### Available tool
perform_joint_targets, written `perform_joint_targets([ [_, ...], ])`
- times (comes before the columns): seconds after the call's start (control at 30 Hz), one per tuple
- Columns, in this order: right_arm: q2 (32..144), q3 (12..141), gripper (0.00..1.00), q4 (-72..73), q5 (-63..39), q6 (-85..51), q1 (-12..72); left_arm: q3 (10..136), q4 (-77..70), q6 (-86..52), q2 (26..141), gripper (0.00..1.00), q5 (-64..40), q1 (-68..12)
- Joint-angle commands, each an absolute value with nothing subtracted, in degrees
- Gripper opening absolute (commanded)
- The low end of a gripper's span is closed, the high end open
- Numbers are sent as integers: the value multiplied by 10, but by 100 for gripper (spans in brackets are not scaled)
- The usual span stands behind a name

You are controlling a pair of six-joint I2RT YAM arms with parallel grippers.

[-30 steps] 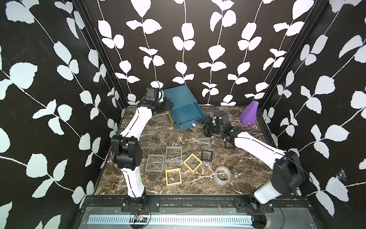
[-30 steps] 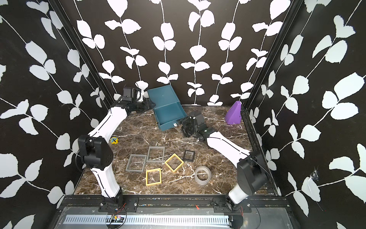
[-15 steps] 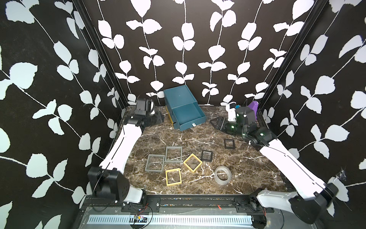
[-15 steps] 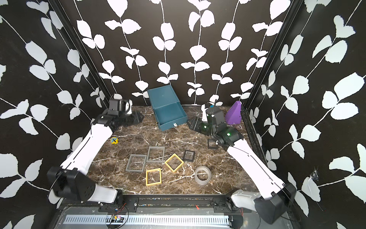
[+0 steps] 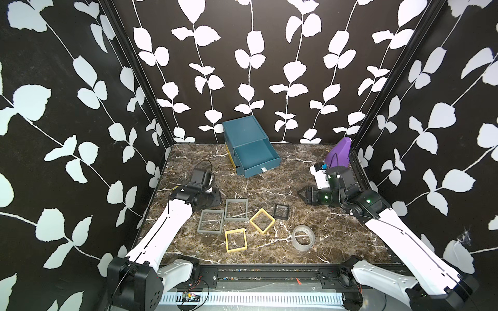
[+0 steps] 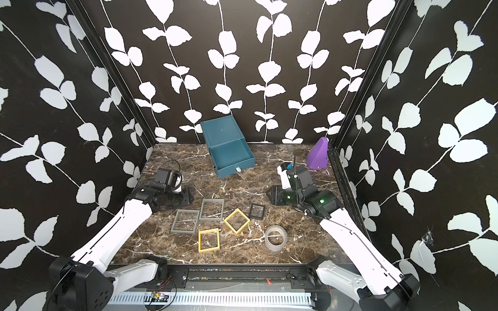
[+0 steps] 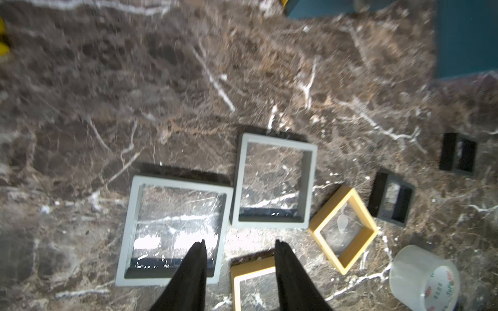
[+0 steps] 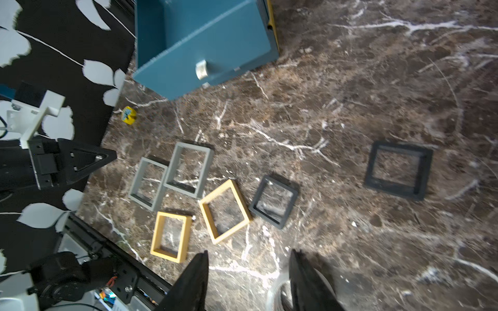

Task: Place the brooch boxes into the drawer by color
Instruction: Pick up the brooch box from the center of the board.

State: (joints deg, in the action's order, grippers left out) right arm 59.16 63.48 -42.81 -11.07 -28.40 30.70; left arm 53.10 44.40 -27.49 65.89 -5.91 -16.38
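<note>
The teal drawer [image 5: 244, 133] stands at the back with one tray [image 5: 256, 157] pulled out and nothing showing inside. Two grey brooch boxes [image 5: 211, 221] [image 5: 236, 209], two yellow ones [image 5: 236, 240] [image 5: 262, 220] and a black one [image 5: 281, 211] lie mid-table. A second black box [image 8: 398, 171] lies apart, hidden under my right arm in both top views. My left gripper [image 7: 239, 245] hovers open and empty over a grey box's edge [image 7: 172, 231]. My right gripper [image 8: 250, 253] is open and empty over bare marble near the tape roll [image 8: 277, 296].
A clear tape roll [image 5: 303, 238] lies front right of the boxes. A purple wedge [image 5: 338, 153] stands in the back right corner. A small yellow object [image 8: 128, 115] sits by the left wall. Black leaf-patterned walls close in three sides.
Both arms have pulled back from the drawer toward the front. The left gripper now sits by the grey boxes, the right one over the far black box. Both jaws have narrowed.
</note>
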Motion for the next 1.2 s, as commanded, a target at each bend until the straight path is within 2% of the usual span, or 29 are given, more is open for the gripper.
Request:
perform_joint_targets([
  [0.0, 579, 629, 50, -436, -102, -269, 310, 517, 457, -276, 673, 38, -56, -169],
  [0.63, 575, 630, 47, -430, -140, -265, 310, 570, 387, -173, 865, 31, -42, -204],
  [0.93, 584, 624, 45, -393, -206, -275, 310, 584, 366, -154, 916, 28, -38, -207],
  [1.17, 591, 622, 44, -380, -212, -286, 310, 581, 363, -151, 934, 26, -38, -208],
])
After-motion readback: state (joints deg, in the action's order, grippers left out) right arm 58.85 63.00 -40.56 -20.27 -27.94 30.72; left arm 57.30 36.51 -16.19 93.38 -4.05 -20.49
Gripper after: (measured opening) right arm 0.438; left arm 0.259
